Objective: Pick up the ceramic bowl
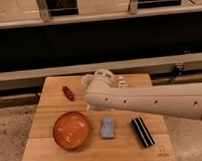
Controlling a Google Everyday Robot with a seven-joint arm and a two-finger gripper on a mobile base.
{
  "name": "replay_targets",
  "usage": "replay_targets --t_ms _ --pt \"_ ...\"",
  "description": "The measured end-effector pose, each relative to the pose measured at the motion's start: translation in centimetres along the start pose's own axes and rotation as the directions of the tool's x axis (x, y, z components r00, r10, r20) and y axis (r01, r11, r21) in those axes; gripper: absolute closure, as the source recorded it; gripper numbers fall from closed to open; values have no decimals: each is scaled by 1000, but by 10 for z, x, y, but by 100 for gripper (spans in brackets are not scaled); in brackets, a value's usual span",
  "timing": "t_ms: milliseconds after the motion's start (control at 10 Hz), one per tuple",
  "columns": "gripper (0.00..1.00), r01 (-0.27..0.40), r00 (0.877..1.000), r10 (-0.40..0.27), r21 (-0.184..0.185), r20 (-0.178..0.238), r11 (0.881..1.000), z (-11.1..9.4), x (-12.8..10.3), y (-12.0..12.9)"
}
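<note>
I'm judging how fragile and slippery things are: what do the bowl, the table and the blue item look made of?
Bowl: likely glazed ceramic, orange-red, with glossy highlights. Table: light wood by its tan colour, matte. Blue item: perhaps sponge or cloth, dull surface; unclear. The claw hangs over the table's middle, apart from the bowl.

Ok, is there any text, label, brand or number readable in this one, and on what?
Nothing here can be read as text.
Small dark mark at the front right corner of the wooden table: too small to read.
Ceramic bowl, blue block, black bar, and the end effector over the table's middle: no lettering visible.
</note>
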Motion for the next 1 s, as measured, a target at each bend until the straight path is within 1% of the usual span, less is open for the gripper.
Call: replay_targets --t_ms 300,400,600,1000 --pt "20 64 998 -64 3 3 998 8 3 1" --pt "20 91 996 -91 7 6 996 13 3 -1" --pt "20 122 992 -122 10 5 992 19 3 -3" --pt "20 193 981 -193 22 5 981 30 4 -10"
